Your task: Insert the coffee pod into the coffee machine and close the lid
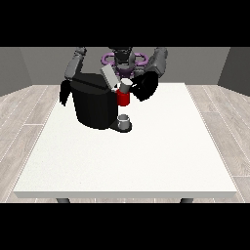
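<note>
1. The coffee machine (95, 105) is a black rounded body standing upright on the white bench (132, 161), towards the bench's far side and left of its middle line.
2. A grey lid (110, 76) rises at a tilt from the top right of the coffee machine; it stands open.
3. A red section (123, 98) shows at the coffee machine's upper right front, just under the lid.
4. The coffee pod (126, 86), a small pale cylinder, sits directly above the red section, beside the raised lid. Whether it rests in the machine's opening or is held just over it cannot be told.
5. A small grey cup (124, 119) stands on the coffee machine's dark base plate, directly below the red section.
6. The robot hand at the view's right (144, 88) is black and lies immediately right of the coffee pod, at the height of the machine's top. It appears to touch or hold the pod, but whether it is grasping or released cannot be told.
7. The robot hand at the view's left (64, 93) hangs beside the coffee machine's left flank, close to it. Contact with the machine is not discernible, and whether it is clenched or released cannot be told.
</note>
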`<state>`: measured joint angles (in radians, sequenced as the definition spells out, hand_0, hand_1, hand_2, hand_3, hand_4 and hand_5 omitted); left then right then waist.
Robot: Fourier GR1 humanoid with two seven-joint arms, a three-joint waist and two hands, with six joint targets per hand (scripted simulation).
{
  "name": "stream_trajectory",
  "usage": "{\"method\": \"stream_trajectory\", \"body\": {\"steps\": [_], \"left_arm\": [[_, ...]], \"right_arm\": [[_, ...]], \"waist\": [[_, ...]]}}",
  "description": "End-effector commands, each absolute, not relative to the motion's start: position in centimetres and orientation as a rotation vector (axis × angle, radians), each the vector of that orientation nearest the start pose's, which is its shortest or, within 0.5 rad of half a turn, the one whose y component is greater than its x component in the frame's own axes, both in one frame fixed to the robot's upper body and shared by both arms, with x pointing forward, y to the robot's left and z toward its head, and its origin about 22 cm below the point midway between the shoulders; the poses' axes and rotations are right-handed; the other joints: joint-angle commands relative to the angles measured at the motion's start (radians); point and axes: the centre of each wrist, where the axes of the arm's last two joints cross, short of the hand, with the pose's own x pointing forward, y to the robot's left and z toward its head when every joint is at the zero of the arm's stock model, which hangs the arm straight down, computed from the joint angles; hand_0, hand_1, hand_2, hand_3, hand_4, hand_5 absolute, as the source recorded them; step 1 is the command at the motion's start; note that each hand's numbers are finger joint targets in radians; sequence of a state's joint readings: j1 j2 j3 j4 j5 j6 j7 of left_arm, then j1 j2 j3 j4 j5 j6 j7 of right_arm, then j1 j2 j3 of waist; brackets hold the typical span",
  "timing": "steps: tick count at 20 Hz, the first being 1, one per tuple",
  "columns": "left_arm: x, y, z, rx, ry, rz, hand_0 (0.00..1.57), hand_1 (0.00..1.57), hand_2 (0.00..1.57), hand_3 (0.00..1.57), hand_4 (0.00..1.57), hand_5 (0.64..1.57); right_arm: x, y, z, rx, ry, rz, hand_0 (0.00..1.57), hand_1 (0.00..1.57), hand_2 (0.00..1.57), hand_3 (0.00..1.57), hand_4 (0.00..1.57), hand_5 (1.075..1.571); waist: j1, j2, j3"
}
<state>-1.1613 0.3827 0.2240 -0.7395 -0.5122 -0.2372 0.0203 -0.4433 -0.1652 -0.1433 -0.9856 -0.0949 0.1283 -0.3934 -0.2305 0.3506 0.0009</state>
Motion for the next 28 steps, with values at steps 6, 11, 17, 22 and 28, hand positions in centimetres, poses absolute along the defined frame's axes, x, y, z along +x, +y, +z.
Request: {"method": "stream_trajectory", "body": {"steps": [6,11,17,22,28], "left_arm": [[45.8,24.9,27.4,0.534,-1.712,-0.694,1.45,1.45,1.47,1.36,0.65,1.571],[45.9,25.0,24.3,0.572,-1.725,-0.674,1.43,1.43,1.45,1.39,0.6,1.571],[45.9,26.3,24.3,0.474,-1.793,-0.609,0.0,0.0,0.35,0.35,0.0,1.571],[44.0,23.6,11.2,0.179,-1.714,-0.587,0.0,0.0,0.0,0.0,0.0,1.571],[39.8,26.5,1.7,0.006,-1.601,-0.404,0.0,0.0,0.0,0.0,0.0,1.571]], "right_arm": [[34.9,-26.2,-1.4,0.077,-1.802,0.084,0.0,0.0,0.0,0.0,0.24,1.571],[35.4,-26.5,0.0,0.115,-1.79,0.102,0.0,0.0,0.0,0.0,0.32,1.571],[34.4,-26.0,-1.4,0.138,-1.832,0.114,0.0,0.0,0.0,0.0,0.24,1.571],[30.0,-28.1,-6.1,0.114,-1.7,0.014,0.0,0.0,0.0,0.0,0.27,1.571],[24.3,-27.9,-10.1,0.113,-1.583,0.023,0.0,0.0,0.0,0.0,0.0,1.571]], "waist": [[-0.018,0.026,-0.0003],[-0.033,0.024,-0.0007],[-0.029,0.021,-0.001],[0.065,-0.177,-0.0019],[0.117,-0.39,-0.003]]}}
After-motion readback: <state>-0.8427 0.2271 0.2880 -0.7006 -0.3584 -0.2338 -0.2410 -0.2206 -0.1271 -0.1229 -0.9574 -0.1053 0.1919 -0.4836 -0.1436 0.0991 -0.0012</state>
